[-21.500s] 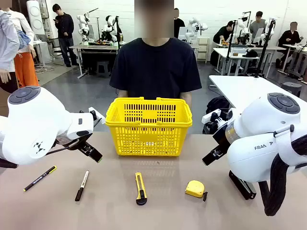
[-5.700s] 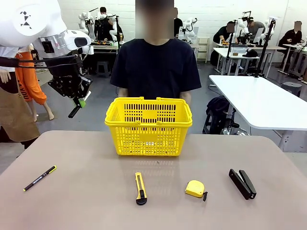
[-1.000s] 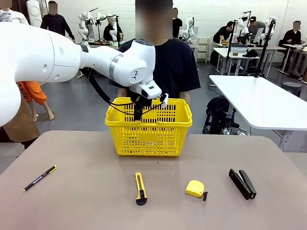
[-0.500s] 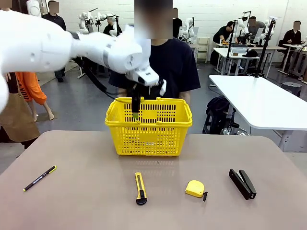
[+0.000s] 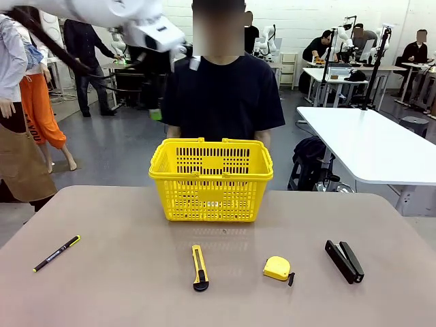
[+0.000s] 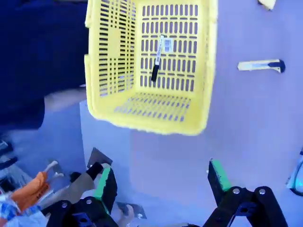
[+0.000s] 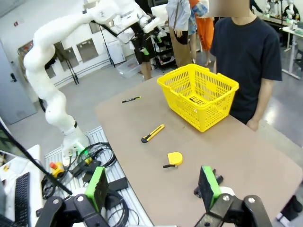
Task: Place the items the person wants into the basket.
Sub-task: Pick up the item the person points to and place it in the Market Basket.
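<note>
The table (image 5: 102, 225) carries the yellow basket (image 5: 211, 180) at the middle of its far edge, with the person (image 5: 223, 95) just behind it. The left gripper (image 6: 161, 182) and right gripper (image 7: 152, 187) hang high, fingers spread wide, holding nothing. The stapler (image 5: 344, 261) lies toward the right edge. The knife (image 5: 198, 268) and tape measure (image 5: 276, 268) lie by the near edge, the pen (image 5: 56, 253) toward the left edge. The marker (image 6: 157, 57) lies inside the basket.

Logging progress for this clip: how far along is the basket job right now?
Done: the black marker lies inside the yellow basket. In hand: nothing; the left gripper is open and empty, high above the basket, and the right gripper is open and empty too. Left: the utility knife and the pen lie on the table, neither one in the basket.
</note>
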